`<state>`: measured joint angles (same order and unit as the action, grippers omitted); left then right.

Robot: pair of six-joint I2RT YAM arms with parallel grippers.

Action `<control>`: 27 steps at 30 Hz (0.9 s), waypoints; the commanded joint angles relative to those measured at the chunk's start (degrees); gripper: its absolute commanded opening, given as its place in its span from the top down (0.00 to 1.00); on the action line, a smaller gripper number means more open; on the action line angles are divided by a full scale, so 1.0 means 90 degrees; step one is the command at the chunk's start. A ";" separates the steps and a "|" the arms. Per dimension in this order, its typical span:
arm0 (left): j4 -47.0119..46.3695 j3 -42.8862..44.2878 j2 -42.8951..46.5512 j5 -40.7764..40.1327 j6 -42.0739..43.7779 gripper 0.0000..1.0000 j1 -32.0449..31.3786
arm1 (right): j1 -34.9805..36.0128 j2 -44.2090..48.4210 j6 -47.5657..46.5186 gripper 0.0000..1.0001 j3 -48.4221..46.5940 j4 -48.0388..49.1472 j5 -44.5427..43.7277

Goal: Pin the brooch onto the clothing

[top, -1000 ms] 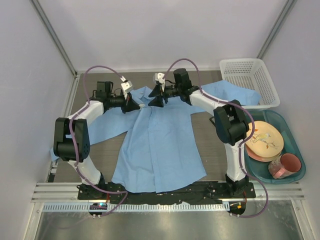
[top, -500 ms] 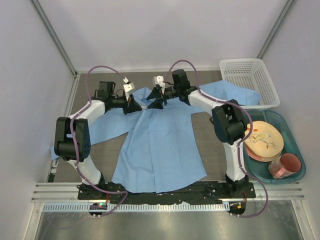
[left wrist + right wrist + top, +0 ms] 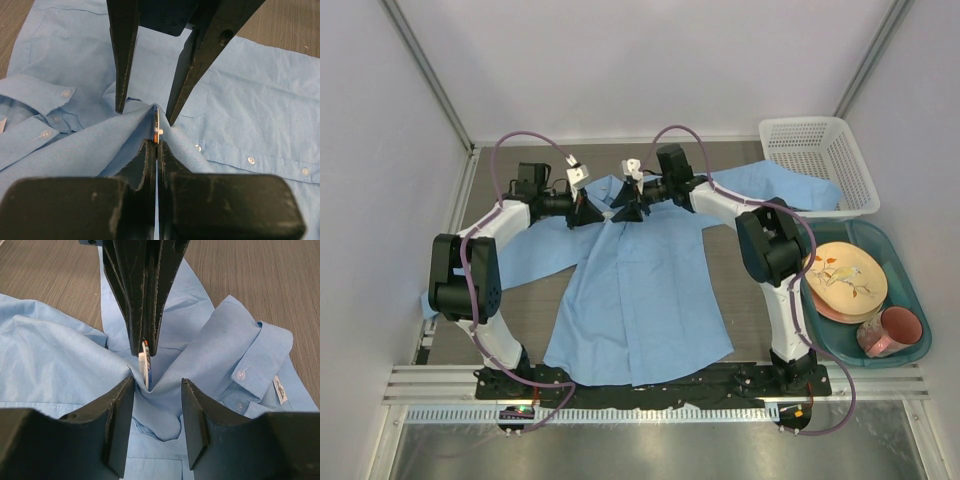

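Left gripper (image 3: 156,144): clamped on the brooch (image 3: 156,129), its far end at a raised ridge of shirt (image 3: 640,290) beside the collar (image 3: 260,355).
Right gripper (image 3: 157,385): half apart, empty, straddling that ridge.
Relation: we see the brooch edge-on, centred between the right jaws, seemingly just beyond their tips.

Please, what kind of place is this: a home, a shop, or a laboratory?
Most likely a robot laboratory cell: plain white walls enclose one table, two robot arms are bolted at its near edge, and a shirt and basket lie there as props.
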<state>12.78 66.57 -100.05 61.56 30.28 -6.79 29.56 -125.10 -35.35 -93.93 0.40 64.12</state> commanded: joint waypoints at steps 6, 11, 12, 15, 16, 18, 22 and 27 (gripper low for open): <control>-0.0111 0.0133 0.0189 0.0367 0.0004 1.00 -0.0037 | 0.0045 -0.0270 -0.1052 0.54 -0.0549 -0.1050 -0.0103; -0.0121 0.0143 0.0179 0.0357 -0.0005 1.00 -0.0056 | 0.0045 -0.0270 -0.1218 0.54 -0.0696 -0.1353 -0.0083; -0.0111 0.0143 0.0170 0.0357 0.0014 1.00 -0.0056 | 0.0036 -0.0193 -0.1228 0.53 -0.0706 -0.1354 -0.0083; -0.0101 0.0123 0.0150 0.0338 0.0072 1.00 -0.0056 | -0.0023 -0.0075 -0.1228 0.47 -0.0735 -0.1373 -0.0015; -0.0111 0.0123 0.0140 0.0338 0.0082 1.00 -0.0056 | -0.0042 0.0003 -0.1209 0.46 -0.0755 -0.1421 0.0014; -0.0111 0.0133 0.0111 0.0367 0.0092 1.00 -0.0056 | -0.0101 0.0062 -0.1218 0.44 -0.0803 -0.1470 0.0102; -0.0072 0.0143 0.0101 0.0377 0.0209 1.00 -0.0086 | -0.0111 0.0150 -0.1092 0.43 -0.0901 -0.1520 0.0326; 0.0006 0.0153 0.0052 0.0406 0.0268 1.00 -0.0105 | -0.0111 0.0013 -0.0740 0.45 -0.1135 -0.1510 0.0551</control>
<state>12.78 66.57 -100.05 62.06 30.81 -7.27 28.75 -128.27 -43.97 -100.55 -13.50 65.47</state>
